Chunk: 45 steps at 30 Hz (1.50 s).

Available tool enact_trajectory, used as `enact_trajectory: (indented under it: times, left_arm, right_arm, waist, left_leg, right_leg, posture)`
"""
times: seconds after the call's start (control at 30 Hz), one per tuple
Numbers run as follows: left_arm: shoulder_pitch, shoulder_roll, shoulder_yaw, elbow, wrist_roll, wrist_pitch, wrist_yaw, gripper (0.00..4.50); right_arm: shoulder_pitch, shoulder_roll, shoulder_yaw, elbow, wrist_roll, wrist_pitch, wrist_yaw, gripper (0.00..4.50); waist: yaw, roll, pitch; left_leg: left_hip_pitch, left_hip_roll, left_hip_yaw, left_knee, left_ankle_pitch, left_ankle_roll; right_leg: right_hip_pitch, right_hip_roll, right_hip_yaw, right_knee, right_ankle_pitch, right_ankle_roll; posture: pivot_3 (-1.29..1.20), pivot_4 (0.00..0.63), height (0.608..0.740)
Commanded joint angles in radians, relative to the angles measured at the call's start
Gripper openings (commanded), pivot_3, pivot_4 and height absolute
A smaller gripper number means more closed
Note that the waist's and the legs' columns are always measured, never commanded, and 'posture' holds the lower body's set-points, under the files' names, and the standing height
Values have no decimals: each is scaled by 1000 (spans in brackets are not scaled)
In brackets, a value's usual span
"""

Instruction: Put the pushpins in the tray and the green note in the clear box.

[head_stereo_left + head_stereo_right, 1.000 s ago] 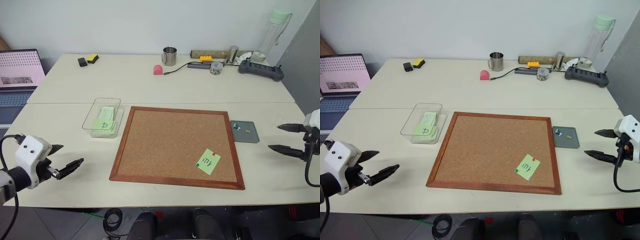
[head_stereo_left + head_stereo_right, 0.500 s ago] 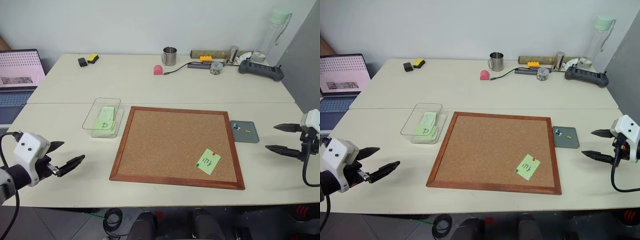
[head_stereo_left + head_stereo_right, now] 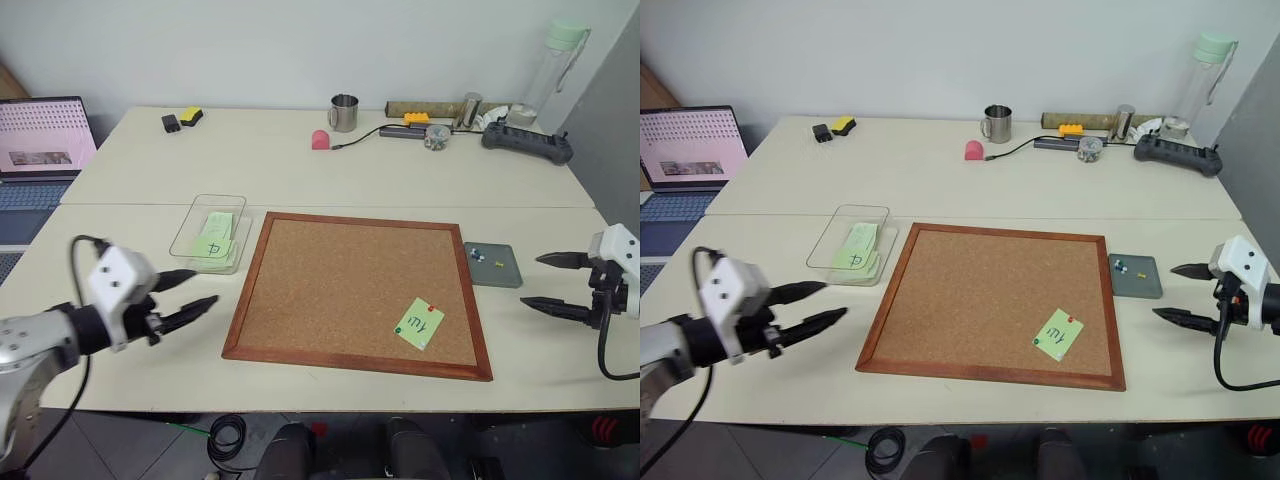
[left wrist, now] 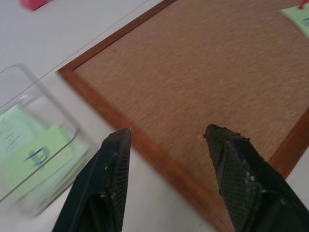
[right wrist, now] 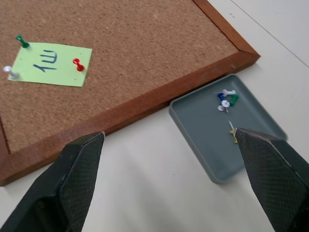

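- Fingers of the left gripper (image 3: 190,291) stand apart with nothing between them, over the pale counter (image 3: 300,170) just beside the left edge of the wood-framed cork board (image 3: 345,290), near the shallow clear plastic box (image 3: 208,233).
- Right gripper (image 3: 545,283) fingers are spread wide and empty, hovering right of the small dark grey square tray (image 3: 492,265).
- That tray sits on the counter beside the board's right edge; blue, white, green and yellow pushpins (image 5: 226,100) lie in it.
- Light green square note (image 5: 50,65) scribbled "my" lies on the cork near the board's near right corner, pinned by a red pushpin (image 5: 77,64), a green one (image 5: 21,41) and a pale one (image 5: 11,72).
- Other green notes (image 3: 212,240) lie in the clear box.
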Motion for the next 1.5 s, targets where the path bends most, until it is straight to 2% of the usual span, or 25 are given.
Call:
enact_trajectory:
  times: [0.03,0.13,0.2,0.23,0.33,0.53,0.7,0.9,1.17,1.27,1.5]
  left_arm:
    - [-99,-1,-160,-52,0,6,-33,1641]
    - [-163,-32,-269,-34,27,-9,-42,1113]
    - [-216,-82,-346,-3,46,-22,-38,819]
    - [-246,-114,-387,19,59,-29,-31,523]
    - [-296,-169,-492,86,146,-98,-36,20]
    - [-361,-321,-597,235,236,-199,8,7]
    - [-374,-422,-612,336,269,-255,49,7]
    - [-340,-460,-612,399,289,-273,73,7]
    - [-301,-455,-600,356,285,-246,83,7]
    - [-289,-452,-601,347,287,-246,86,0]
    - [-267,-450,-607,327,294,-239,91,0]
  right_arm:
    - [32,18,-42,-152,65,66,-27,4500]
    - [40,41,-24,-233,88,115,-56,4500]
    - [32,66,7,-287,98,149,-85,4500]
    - [24,78,31,-305,87,158,-100,4500]
    - [-1,107,84,-331,68,193,-141,4500]
    - [-53,155,172,-338,45,243,-199,4500]
    - [-81,182,228,-314,23,226,-201,4500]
    - [-108,231,290,-252,-25,176,-202,4500]
    - [-134,276,327,-166,-88,88,-195,4500]
    - [-142,297,333,-126,-111,43,-204,4094]
    - [-143,320,345,-79,-147,-27,-194,2517]
  waist:
    - [0,0,0]
    - [-2,0,0]
    - [-3,0,0]
    - [-2,0,0]
    - [0,0,0]
    - [0,0,0]
    - [1,0,0]
    - [-1,0,0]
    - [0,0,0]
    - [-2,0,0]
    - [-2,1,-1]
  left_leg:
    - [0,0,0,0,0,0]
    - [0,1,1,0,0,0]
    - [0,2,1,1,0,0]
    - [0,2,0,1,0,0]
    - [0,3,0,2,0,0]
    - [0,3,0,2,0,0]
    - [0,3,-1,1,0,0]
    - [0,3,-1,2,0,0]
    - [0,3,-1,2,0,0]
    - [0,3,-1,2,0,0]
    - [1,3,-1,2,0,0]
  right_leg:
    - [0,0,0,0,0,0]
    - [0,2,1,0,0,0]
    - [0,4,2,0,1,1]
    - [0,4,2,0,1,1]
    - [1,6,1,1,1,1]
    - [0,6,2,0,2,1]
    - [0,6,2,0,2,1]
    - [0,6,2,1,2,1]
    - [0,6,2,1,2,1]
    - [0,6,2,1,2,1]
    - [0,6,2,2,2,1]
  posture:
    - [0,150,740]
    - [0,150,740]
    - [0,150,740]
    - [0,150,740]
    - [0,150,740]
    - [0,150,740]
    - [0,150,740]
    - [0,150,740]
    - [0,150,740]
    - [0,150,740]
    - [0,150,740]
